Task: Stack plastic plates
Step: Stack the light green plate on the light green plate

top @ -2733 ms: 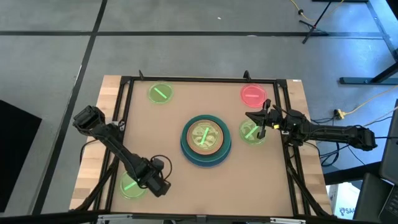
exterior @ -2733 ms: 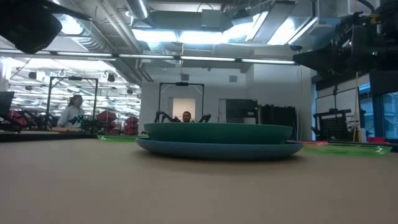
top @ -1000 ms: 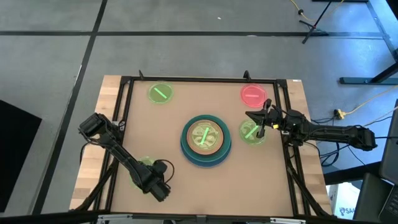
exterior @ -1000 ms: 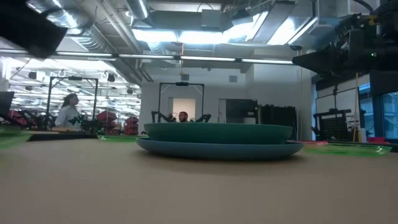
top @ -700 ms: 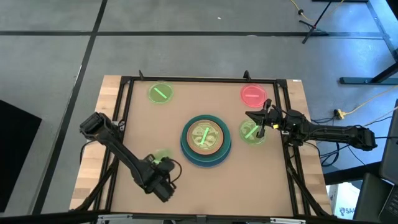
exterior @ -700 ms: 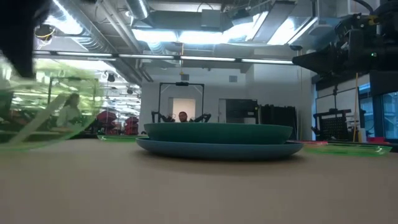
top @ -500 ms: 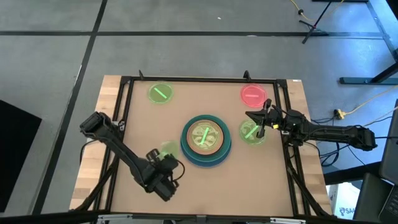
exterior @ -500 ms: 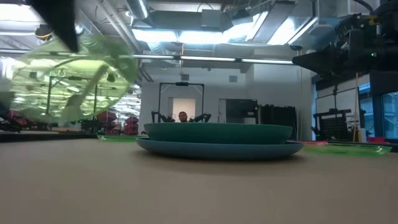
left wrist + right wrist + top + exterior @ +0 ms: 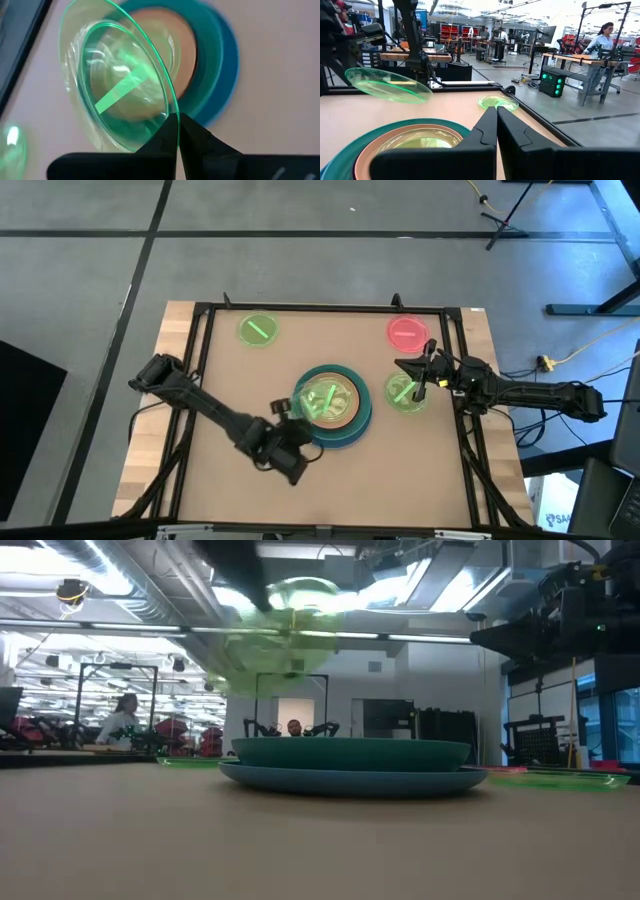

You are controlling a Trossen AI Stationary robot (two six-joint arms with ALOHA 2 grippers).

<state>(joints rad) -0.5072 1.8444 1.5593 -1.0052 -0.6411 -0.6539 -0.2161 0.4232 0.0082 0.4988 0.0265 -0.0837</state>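
At the table's middle stands a stack (image 9: 345,430): a blue plate under a teal one (image 9: 350,753), with a peach plate (image 9: 367,152) and a small green plate (image 9: 422,140) inside. My left gripper (image 9: 303,423) is shut on another small translucent green plate (image 9: 316,400), held in the air over the stack's left side. My right gripper (image 9: 402,367) hangs shut above the table right of the stack, touching nothing. My left gripper pinches the green plate's rim (image 9: 171,114) between its two fingers, one on each face. The fingers come from the table's near left, slanting toward the stack. The plate (image 9: 280,635) is lifted clear above the stack and tilted.
Three small plates lie flat on the table: a green one (image 9: 258,330) at the far left, a pink-red one (image 9: 407,332) at the far right, and a green one (image 9: 403,392) right of the stack under my right arm. A black frame (image 9: 320,308) borders the table.
My left gripper has carried the green plate from the table's near left, up and to the right toward the stack. The plate has left the table, risen above the stack's height and tipped.
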